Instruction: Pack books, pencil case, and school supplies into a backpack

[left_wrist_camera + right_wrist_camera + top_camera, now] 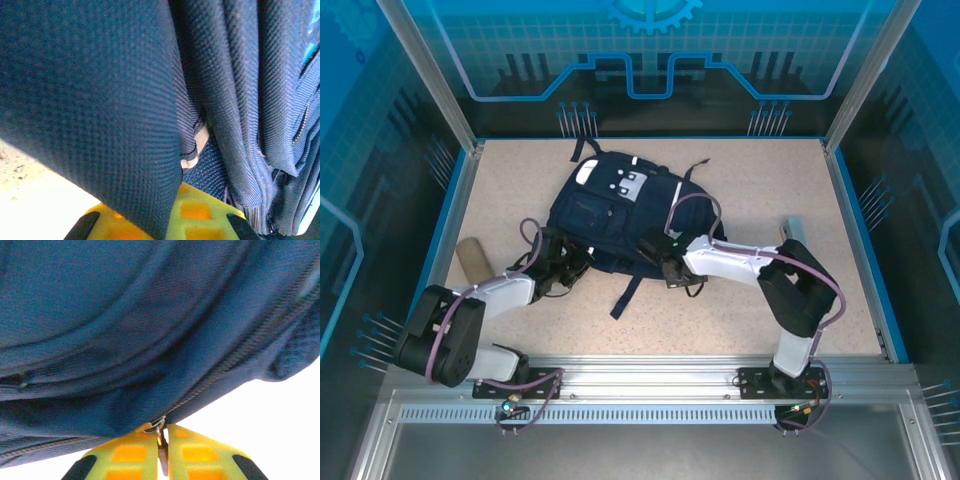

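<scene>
- Nearest the overhead camera, the aluminium rail (pixel 650 378) carried both arm bases along the table's (pixel 750 180) near edge.
- At the far left, the pencil case (pixel 472 258) lay on its side on the table, apart from the backpack (pixel 610 205) and not yet packed.
- Next came the left gripper (pixel 563 262), at the bag's near left edge. In its wrist view the fingers (pixel 200 217) were closed together, apparently clamped on a hanging fold of navy fabric.
- If that fold slid free, the whole bag would probably drag along instead of opening.
- The left arm was folded back at its elbow by the near left corner. Its forearm reached low, forward and rightward.
- In the middle, the backpack lay flat with its patch side up and its straps trailing toward the arms.
- Further right, the right gripper (pixel 161 436) was pinched together on the small metal zipper pull (pixel 159 425). The zipper track (pixel 235 360) ran up and to the right from there.
- A tug angled off that track could pop the pull from the pads. It could also jam the slider on loose cloth.
- The right arm rose from its base and bent sharply at an elbow out to the right. Its forearm stretched leftward to the bag.
</scene>
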Available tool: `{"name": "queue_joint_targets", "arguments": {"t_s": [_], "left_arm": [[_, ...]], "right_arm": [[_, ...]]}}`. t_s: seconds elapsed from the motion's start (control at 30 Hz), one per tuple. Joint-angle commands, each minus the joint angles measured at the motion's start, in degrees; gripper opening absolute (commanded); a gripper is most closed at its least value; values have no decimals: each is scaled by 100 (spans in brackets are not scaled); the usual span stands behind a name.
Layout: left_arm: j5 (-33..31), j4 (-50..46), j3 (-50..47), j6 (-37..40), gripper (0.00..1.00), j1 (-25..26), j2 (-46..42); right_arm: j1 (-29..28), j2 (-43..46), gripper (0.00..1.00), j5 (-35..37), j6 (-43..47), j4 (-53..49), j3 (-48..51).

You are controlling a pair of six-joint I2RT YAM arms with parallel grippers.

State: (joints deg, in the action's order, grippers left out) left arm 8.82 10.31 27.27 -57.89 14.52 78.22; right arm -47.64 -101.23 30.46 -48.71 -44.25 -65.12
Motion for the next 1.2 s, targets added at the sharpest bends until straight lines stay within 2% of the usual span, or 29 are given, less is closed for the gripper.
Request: {"name": "queue_joint_targets", "arguments": {"t_s": [0.0, 0.13, 0.23, 0.33, 0.4, 0.5, 0.57, 0.67, 0.9, 1.07, 1.17], "left_arm": [[-561, -389, 61, 277, 0, -212, -190], [-487, -398, 29, 325, 0, -309, -235], [-443, -423, 16, 358, 0, -357, -310], [-452, -626, 74, 457, 2, -451, -434], [-526, -898, 119, 495, 21, -541, -620], [-659, -1391, 169, 582, 44, -665, -1068], [-818, -1827, 216, 635, 57, -688, -1455], [-883, -2406, 227, 597, 67, -688, -2021], [-206, -2810, 48, 188, 70, -679, -2824], [643, -1946, -356, -706, 67, -581, -2872], [680, -1536, -544, -1093, 66, -405, -2814]], "right_arm": [[302, 471, 10, 446, -108, -386, 373], [555, 553, 5, 58, 248, -150, 396], [489, 522, 2, -493, 862, 329, 359], [407, 499, 0, -1485, 1377, 802, 317], [313, 521, 0, -2367, 1706, 1236, 307], [97, 439, 0, -3073, 1839, 1610, 132], [57, 285, 0, -3423, 1783, 1786, -26], [59, 8, 0, -3940, 1683, 2129, -290], [14, -530, 0, -4707, 1537, 2569, -969], [-171, -835, 0, -4867, 1504, 2665, -1403], [-243, -896, 0, -4963, 1487, 2724, -1501]]}}
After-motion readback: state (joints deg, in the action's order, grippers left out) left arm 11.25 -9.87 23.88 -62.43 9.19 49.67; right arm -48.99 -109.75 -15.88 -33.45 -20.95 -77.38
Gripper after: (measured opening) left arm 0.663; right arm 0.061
